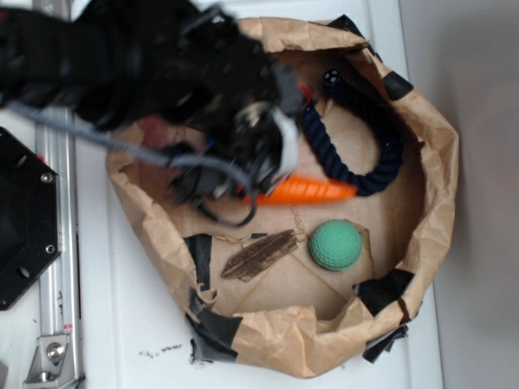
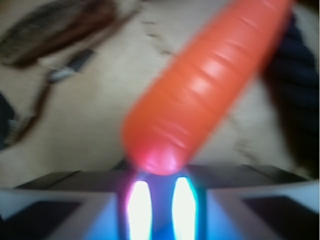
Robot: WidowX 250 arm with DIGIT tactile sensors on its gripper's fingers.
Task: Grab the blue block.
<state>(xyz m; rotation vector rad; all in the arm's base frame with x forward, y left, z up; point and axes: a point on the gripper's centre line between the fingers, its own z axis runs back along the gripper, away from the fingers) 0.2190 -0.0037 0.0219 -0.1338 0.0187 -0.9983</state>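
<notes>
Brown paper nest (image 1: 430, 162) holds carrot (image 1: 312, 190), navy rope (image 1: 357, 154), green ball (image 1: 335, 245); claw (image 1: 272, 162) grip indiscernible, carrot crowding it.

Carrot (image 2: 205, 85) lies right at my fingertips, running away to the right. Rope (image 2: 295, 100) curls beyond it; bark piece (image 2: 55, 30) sits well off left, all in the paper bag (image 1: 430, 138).

Blue block: not plainly in sight!
The exterior view shows no light-blue wood. The wrist view gives only a blurred light-blue patch (image 2: 100, 226) along the bottom edge, just under the orange carrot's (image 2: 200, 85) tip; whether that's the block, I can't tell.
</notes>
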